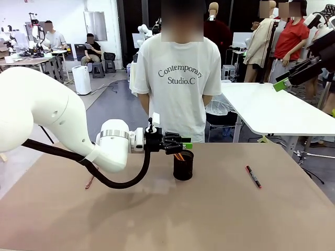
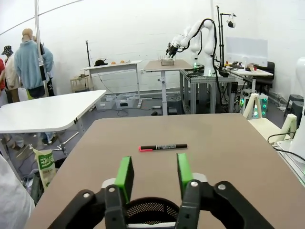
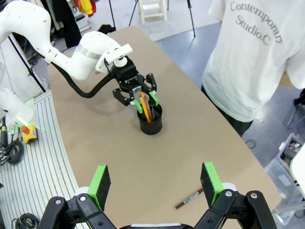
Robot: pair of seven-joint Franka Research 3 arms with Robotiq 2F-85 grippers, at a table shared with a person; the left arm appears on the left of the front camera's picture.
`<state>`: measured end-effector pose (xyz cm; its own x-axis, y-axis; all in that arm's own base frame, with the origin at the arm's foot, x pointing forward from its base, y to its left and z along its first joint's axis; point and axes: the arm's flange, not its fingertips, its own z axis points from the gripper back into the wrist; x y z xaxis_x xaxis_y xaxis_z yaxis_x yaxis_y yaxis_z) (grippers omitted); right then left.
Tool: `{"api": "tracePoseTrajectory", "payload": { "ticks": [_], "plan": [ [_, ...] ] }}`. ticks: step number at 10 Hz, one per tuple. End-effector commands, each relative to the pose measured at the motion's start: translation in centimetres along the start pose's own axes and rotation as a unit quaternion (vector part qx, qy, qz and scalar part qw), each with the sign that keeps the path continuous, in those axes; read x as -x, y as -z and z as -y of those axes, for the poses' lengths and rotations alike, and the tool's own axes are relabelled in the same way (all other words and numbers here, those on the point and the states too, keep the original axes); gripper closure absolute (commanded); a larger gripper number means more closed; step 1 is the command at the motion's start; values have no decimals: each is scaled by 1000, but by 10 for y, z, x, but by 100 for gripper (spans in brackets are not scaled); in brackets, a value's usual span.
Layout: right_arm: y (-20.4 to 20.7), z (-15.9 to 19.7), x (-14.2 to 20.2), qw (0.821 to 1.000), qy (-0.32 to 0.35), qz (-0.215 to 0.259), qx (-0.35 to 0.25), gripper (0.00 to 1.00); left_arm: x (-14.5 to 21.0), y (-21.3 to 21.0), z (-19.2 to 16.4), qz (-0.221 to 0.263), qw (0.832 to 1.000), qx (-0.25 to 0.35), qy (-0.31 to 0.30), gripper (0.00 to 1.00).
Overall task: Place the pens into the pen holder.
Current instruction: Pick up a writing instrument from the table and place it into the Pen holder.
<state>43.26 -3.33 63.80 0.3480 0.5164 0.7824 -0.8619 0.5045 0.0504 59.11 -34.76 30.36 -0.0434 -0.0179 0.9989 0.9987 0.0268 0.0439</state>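
1. Black wire-mesh pen holder (image 1: 183, 166) stands mid-frame on the brown table (image 1: 225, 219) in the front view, with orange tips just showing at its rim. The right wrist view looks down on it and shows the yellow-orange pencil (image 3: 144, 106) leaning inside.
2. In the left wrist view the holder is cut to a strip of rim at bottom centre.
3. Red-and-black marker (image 1: 253, 177) lies flat at frame right, well apart from the holder.
4. Left arm (image 1: 47, 123) reaches in from frame left, wrist level. The left gripper (image 1: 184, 145) hovers just above the holder's mouth. We see its green pads partly spread, with the pencil's upper end between them.
5. Right gripper (image 3: 155, 174) hangs high over the table, jaws wide, gripping nothing.
6. Thin pinkish stick (image 1: 89, 182) lies at lower left, half hidden under the arm's black cable (image 1: 128, 183). A second stick stands beside the pencil.
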Motion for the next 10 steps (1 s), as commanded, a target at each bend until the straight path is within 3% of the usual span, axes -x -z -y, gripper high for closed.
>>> {"api": "tracePoseTrajectory", "payload": {
  "ticks": [1, 8, 9, 10],
  "plan": [
    [1, -1, -1, 1000, -2, 6, -2, 0, -11, -1, 7, 1, 1000, 2, 23, 0],
    [1, -1, -1, 1000, -2, 6, -2, 0, -66, -12, 22, -50, 998, -15, 34, 0],
    [1, -1, -1, 1000, -2, 6, -2, 0, -59, -4, 9, -18, 999, -17, 41, 0],
    [1, -1, -1, 1000, -2, 6, -2, 0, -59, -4, 9, -18, 999, -17, 41, 0]
  ]
}}
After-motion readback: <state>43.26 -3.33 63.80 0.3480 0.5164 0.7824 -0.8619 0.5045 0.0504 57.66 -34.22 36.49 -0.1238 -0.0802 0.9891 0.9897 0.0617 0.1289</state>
